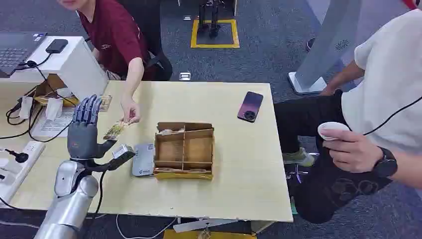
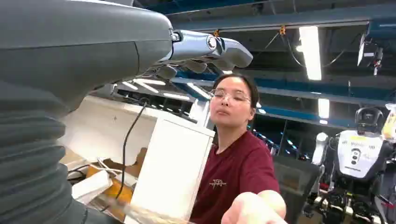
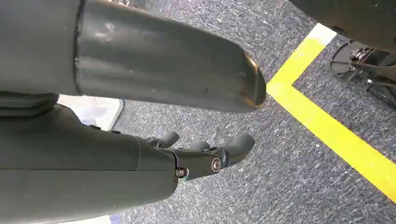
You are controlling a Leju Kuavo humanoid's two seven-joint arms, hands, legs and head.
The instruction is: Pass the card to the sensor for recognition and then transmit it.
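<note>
At the far left of the table [image 1: 239, 194], a white stand [image 1: 74, 62] with a laptop [image 1: 15, 50] and a small black device [image 1: 56, 46] on top; cables and paper slips below it. Near the left edge, a white power strip [image 1: 22, 154].

Rising from the near left, the left hand [image 1: 85, 130], held upright above the table with the fingers [image 1: 88, 109] stretched up and apart, thumb pointing right, grasping nothing. Just right of the thumb, a small white and dark block [image 1: 122, 151], seemingly touching the thumb tip. In the left wrist view the same fingers [image 2: 210, 49] extended, nothing between them.

Just beyond the left hand, the card [image 1: 115, 130], pinched at its far end by a person's hand [image 1: 130, 112]; its near end close to the robot's thumb but apart from it. Sleeve dark red.

Beside the block, a grey flat sensor [image 1: 144, 159] lying on the table, touching the left wall of a wooden tray [image 1: 184, 149]. Tray split into compartments; the far narrow ones with some small brownish things, not clear which; the larger ones look bare.

Further right and far, a dark phone [image 1: 250, 106] flat on the table.

Past the right edge, another person's hand [image 1: 354, 150] around a white round object [image 1: 332, 129].

Right hand [image 3: 205, 154] hanging over grey carpet, fingers stretched out, grasping nothing.
</note>
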